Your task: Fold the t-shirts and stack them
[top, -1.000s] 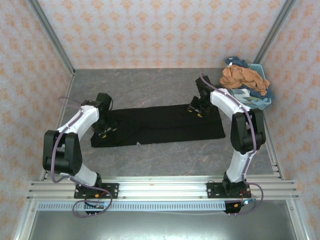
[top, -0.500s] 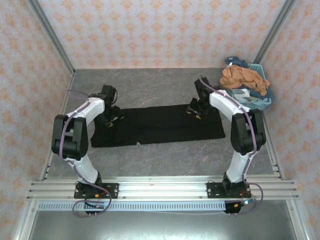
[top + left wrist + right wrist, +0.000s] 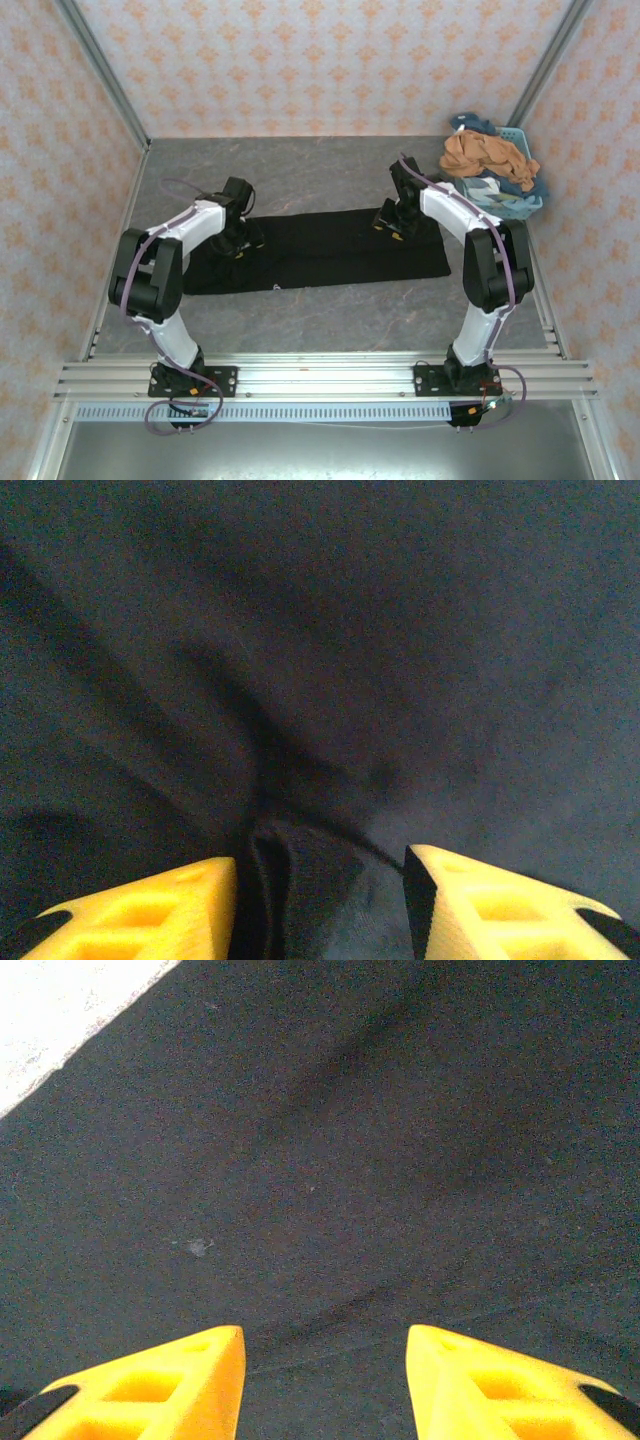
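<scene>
left gripper (image 3: 320, 865): jaws about half open. a raised fold of the black t-shirt (image 3: 330, 250) stands between the yellow fingers (image 3: 150, 905). it sits against the finger on the left of the wrist frame, with a gap to the other, so it is not clamped. creases run from that fold toward the upper left.

right gripper (image 3: 325, 1335): jaws about half open, nothing between them, flat black cloth under the tips. a pale strip of table (image 3: 50, 1010) shows at the upper left of that frame.

overhead: the black shirt lies as a long band across mid frame. my left gripper is at its left end and my right gripper at its upper right edge.

orange t-shirt (image 3: 485, 152) and blue t-shirt (image 3: 525, 190): heaped in the basket (image 3: 515, 132) at the upper right, beside the band's right end.
</scene>
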Robot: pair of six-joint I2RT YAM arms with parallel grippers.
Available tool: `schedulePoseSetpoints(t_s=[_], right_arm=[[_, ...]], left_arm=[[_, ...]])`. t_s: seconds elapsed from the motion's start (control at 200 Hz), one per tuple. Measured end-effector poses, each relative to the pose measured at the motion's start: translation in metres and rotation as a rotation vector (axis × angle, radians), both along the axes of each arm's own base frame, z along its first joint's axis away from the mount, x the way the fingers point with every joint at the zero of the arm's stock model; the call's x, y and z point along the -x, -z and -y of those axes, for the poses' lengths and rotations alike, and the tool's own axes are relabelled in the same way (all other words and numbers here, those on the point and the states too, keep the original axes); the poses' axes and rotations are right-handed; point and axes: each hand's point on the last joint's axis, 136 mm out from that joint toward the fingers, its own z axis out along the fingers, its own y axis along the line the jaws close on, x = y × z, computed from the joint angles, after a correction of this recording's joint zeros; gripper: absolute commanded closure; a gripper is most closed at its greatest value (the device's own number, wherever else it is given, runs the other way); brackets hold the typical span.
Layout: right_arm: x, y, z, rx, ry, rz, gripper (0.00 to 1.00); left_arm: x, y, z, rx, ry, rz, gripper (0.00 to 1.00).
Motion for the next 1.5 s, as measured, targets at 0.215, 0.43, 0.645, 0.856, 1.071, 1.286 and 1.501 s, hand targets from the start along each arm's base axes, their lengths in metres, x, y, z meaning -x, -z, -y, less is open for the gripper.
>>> schedulePoseSetpoints(t_s=[0.215, 0.43, 0.645, 0.856, 1.071, 1.286, 1.501], right_arm=[[0.000, 0.001, -0.001, -0.010, 0.006, 0.001, 0.53], [0.000, 0.001, -0.002, -0.013, 0.007, 0.000, 0.53], [0.001, 0.002, -0.001, -0.012, 0.006, -0.002, 0.53], [0.003, 0.003, -0.001, -0.011, 0.006, -0.006, 0.53], [0.003, 0.003, -0.001, -0.011, 0.006, -0.006, 0.53], [0.003, 0.003, -0.002, -0.015, 0.005, -0.007, 0.53], [0.003, 0.003, -0.003, -0.021, 0.003, -0.009, 0.53]], left_arm=[[0.017, -0.011, 0.004, -0.078, 0.037, -0.006, 0.41], [0.023, -0.005, 0.011, -0.079, 0.052, -0.033, 0.53], [0.053, 0.007, 0.051, -0.048, 0.136, -0.083, 0.55], [0.096, 0.019, 0.081, 0.033, 0.220, -0.166, 0.49], [0.093, -0.024, 0.054, 0.052, 0.138, 0.001, 0.51], [0.115, -0.017, -0.031, 0.044, -0.243, 0.047, 0.50], [0.108, 0.005, -0.029, 0.079, -0.306, -0.012, 0.56]])
